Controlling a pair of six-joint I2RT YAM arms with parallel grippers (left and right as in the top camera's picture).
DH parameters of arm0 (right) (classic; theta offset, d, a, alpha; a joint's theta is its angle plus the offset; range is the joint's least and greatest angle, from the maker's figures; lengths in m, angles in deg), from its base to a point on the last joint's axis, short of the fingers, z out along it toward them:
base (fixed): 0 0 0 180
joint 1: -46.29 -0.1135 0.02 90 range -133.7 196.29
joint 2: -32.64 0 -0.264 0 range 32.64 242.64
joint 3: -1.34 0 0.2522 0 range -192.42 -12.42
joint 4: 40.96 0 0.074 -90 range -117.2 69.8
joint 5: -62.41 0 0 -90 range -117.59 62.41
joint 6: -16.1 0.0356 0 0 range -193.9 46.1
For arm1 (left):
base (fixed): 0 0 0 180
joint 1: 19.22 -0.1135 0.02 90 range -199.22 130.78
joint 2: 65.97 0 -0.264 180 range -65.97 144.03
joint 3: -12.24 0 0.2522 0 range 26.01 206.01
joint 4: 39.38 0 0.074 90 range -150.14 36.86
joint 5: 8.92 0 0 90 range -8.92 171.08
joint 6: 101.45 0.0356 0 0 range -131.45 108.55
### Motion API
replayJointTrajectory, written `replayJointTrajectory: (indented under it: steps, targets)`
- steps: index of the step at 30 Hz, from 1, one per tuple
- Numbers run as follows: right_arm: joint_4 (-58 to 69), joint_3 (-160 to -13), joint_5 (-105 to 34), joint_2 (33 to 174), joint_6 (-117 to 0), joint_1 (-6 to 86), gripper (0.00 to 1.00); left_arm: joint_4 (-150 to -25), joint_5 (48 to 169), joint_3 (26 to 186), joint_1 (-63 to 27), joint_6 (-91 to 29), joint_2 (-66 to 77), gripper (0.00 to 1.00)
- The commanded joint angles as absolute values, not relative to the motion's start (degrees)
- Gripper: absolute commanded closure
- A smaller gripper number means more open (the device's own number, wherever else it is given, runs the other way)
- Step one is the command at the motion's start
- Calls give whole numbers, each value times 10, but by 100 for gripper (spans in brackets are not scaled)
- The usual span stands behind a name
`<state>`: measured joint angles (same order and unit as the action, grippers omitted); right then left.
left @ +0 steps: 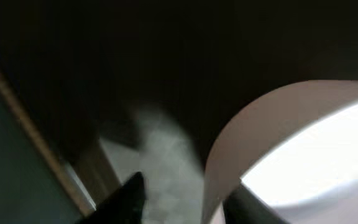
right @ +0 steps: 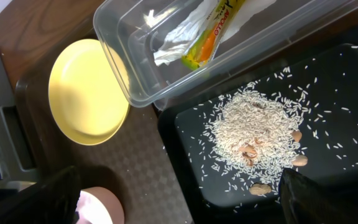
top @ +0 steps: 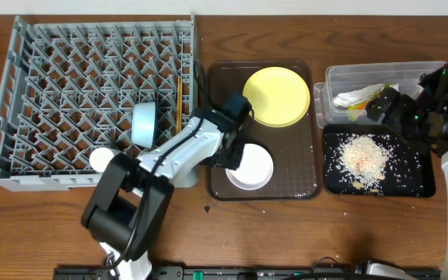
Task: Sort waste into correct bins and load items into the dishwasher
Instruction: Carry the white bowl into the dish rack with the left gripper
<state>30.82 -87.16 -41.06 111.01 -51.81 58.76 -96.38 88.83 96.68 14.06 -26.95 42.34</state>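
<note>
My left gripper [top: 230,153] stands open astride the left rim of the white bowl [top: 252,166] on the brown tray. In the left wrist view one finger [left: 126,200] is outside the bowl [left: 309,143], apart from its wall, and the other is inside. The yellow plate [top: 277,95] lies behind it. My right gripper [top: 389,109] hangs wide open and empty above the clear tub [top: 334,78] and the black tray [top: 418,183]. Napkin [right: 173,45] and wrapper [right: 213,34] lie in the tub, rice [right: 260,130] on the black tray.
The grey dish rack [top: 22,93] fills the left side and holds the light blue bowl [top: 144,123], the chopsticks [top: 179,101] and the small white cup [top: 102,159]. The brown serving tray [top: 306,179] sits between rack and bins. A few nuts [right: 300,160] lie beside the rice.
</note>
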Motion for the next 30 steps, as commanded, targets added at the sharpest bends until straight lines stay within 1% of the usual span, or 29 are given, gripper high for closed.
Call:
replayJointTrajectory:
  steps: [1,3,5,11,14,16,18,19,21,25,28,30]
  targets:
    - [309,-877,-411,1113,-516,590,1,-957,897,966,144,-254,444,73]
    - [309,-877,-411,1113,-516,590,1,-947,897,966,147,-254,457,81]
    - [309,-877,-411,1113,-516,590,1,-942,897,966,149,-254,467,92]
    - [309,-877,-411,1113,-516,590,1,-983,932,1002,147,-255,438,92]
    - [309,-877,-411,1113,-516,590,1,-1012,930,1041,142,-256,388,93]
    - [309,-877,-411,1113,-516,590,1,-1030,898,1064,134,-256,346,93]
    - [309,-877,-411,1113,-516,590,1,-1050,819,1078,119,-256,298,93]
    - [309,-877,-411,1113,-516,590,1,-1061,734,1080,106,-253,262,93]
    - [309,-877,-411,1113,-516,590,1,-1078,605,1080,88,-238,226,93]
    - [309,-877,-411,1113,-516,590,1,-1103,359,1079,48,-187,194,92]
    - [309,-877,-411,1113,-516,590,1,-1095,226,1078,13,-114,198,92]
    - [309,-877,-411,1113,-516,590,1,-1073,200,1077,-12,-71,202,92]
